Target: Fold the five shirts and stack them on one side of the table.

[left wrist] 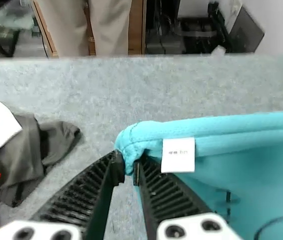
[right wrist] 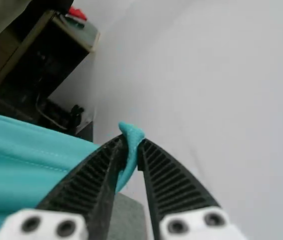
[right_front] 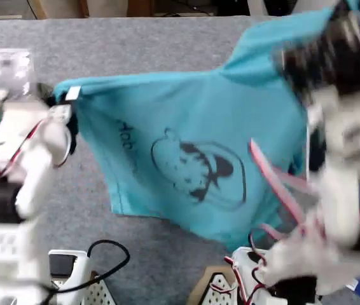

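Teal shirt (right_front: 186, 127) is held stretched over the grey desk (right_front: 135, 44), running from 9 o'clock to 1 o'clock. Left hand (left wrist: 126, 162) pinches its corner beside the white label (left wrist: 178, 154). Right hand (right wrist: 131, 145) pinches the far corner, lifted high.

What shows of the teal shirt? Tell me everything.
The teal shirt is soft, thin-looking fabric with a dark cartoon print and lettering, and a white tag near one corner. It is spread wide over the grey table, stretched between two corners: the left tool is shut on the tagged one, the right tool on the other.
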{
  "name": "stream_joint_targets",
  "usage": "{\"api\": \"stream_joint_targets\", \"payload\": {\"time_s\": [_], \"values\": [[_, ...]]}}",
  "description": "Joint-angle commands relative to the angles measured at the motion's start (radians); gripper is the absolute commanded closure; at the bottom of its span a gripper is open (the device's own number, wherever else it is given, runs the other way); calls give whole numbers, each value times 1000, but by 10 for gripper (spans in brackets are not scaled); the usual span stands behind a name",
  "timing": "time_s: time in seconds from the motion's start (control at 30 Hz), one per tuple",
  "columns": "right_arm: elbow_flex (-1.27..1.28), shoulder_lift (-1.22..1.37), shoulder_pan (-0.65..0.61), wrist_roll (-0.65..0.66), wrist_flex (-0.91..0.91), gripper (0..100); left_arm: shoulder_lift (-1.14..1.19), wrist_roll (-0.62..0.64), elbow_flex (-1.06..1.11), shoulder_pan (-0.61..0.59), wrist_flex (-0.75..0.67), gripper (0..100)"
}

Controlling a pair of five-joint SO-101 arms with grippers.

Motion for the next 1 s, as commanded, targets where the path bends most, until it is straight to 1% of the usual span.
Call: {"api": "stream_joint_targets", "payload": {"time_s": [0.0,0.1,0.2,0.3,0.4,0.47,0.77,0.9,0.97], "values": [[314,-4,-15,-57,-292,995,61,3,80,-15,-210,981],[535,-4,-16,-87,-545,994,162,3,87,-63,-354,981],[697,-4,-24,-118,-736,994,254,3,87,-109,-505,981],[812,-4,-47,-135,-856,994,314,3,86,-123,-603,981],[895,5,-76,-140,-937,994,349,3,86,-121,-658,981],[918,38,-82,-140,-965,994,367,3,87,-118,-680,981],[917,199,-73,-140,-968,994,506,3,81,-115,-761,981],[923,213,-74,-141,-964,994,601,3,31,-120,-697,981],[918,205,-74,-141,-913,995,633,3,-11,-121,-643,981]]}}
